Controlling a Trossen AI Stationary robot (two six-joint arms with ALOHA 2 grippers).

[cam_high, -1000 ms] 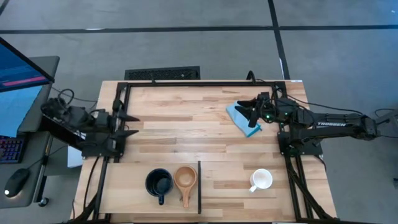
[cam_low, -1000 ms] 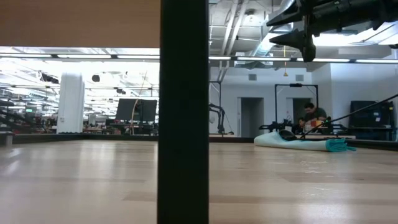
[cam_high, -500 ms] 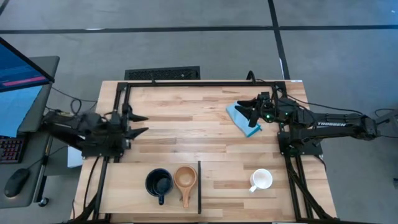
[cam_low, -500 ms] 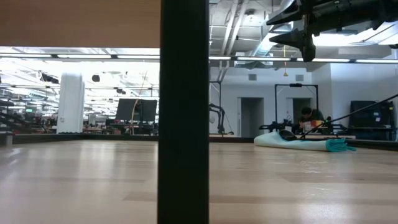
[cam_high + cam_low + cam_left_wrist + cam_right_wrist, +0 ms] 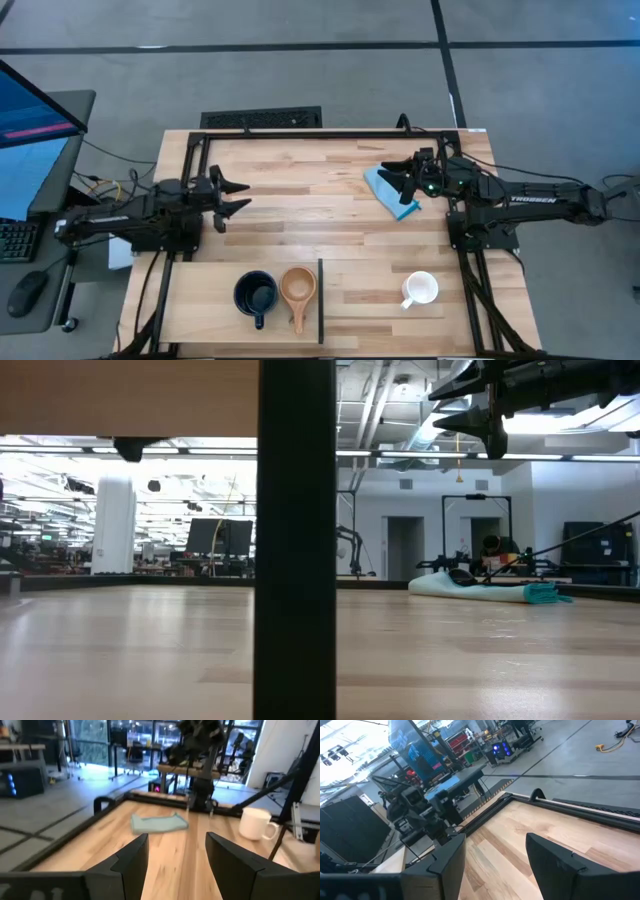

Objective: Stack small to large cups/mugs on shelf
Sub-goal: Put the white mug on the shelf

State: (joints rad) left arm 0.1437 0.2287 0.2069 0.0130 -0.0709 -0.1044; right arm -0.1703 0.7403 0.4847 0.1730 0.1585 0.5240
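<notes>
Three handled cups sit at the near edge: a glossy black mug [image 5: 255,294] and a small tan wooden cup with a long handle [image 5: 298,288] side by side on the pale plain-wood shelf board [image 5: 200,300], just left of its thin dark upright edge, and a white ceramic mug [image 5: 420,289] well apart on the striped butcher-block tabletop [image 5: 300,200]. One folded light-blue cloth [image 5: 385,188] lies near the right gripper [image 5: 395,176], whose fingers are spread and empty. The left gripper [image 5: 238,198] hangs over the table's left side, fingers also parted, holding nothing. Grey floor surrounds the table; a large workshop lies beyond.
</notes>
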